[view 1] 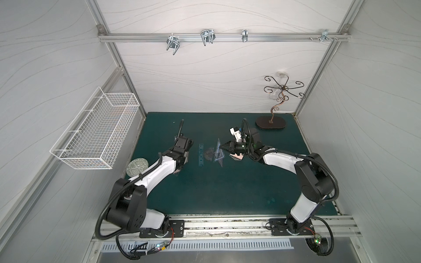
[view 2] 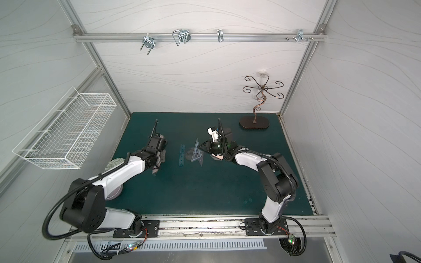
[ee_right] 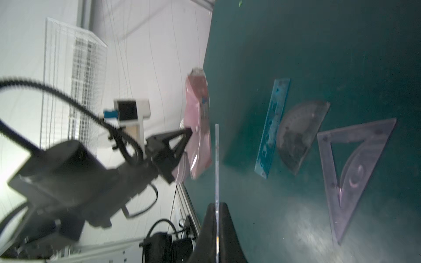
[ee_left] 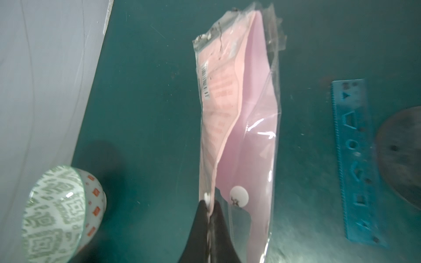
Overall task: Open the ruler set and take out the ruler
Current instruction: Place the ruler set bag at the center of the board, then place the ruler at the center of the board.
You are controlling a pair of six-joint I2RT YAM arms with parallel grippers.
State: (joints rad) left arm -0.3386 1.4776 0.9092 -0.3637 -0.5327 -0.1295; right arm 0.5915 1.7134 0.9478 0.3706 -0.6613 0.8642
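Note:
The ruler set is a pink pouch (ee_left: 239, 127) in a clear sleeve with a white snap button. It hangs above the green mat with my left gripper (ee_left: 210, 207) shut on its snap end; the pouch (ee_right: 198, 127) also shows in the right wrist view. The blue ruler (view 1: 201, 156) lies flat mid-mat and also shows as the ruler (ee_left: 355, 164). A grey protractor (ee_right: 300, 136) and a clear triangle (ee_right: 355, 173) lie beside it. My right gripper (ee_right: 216, 206) is shut on a thin clear flat piece (ee_right: 216, 164), seen edge-on, above the triangle.
A patterned bowl (view 1: 137, 167) stands at the mat's left edge under the left arm. A small pink and white piece (view 1: 237, 157) lies under the right wrist. A white wire basket (view 1: 95, 134) hangs on the left wall. A hook stand (view 1: 271, 124) occupies the back right corner.

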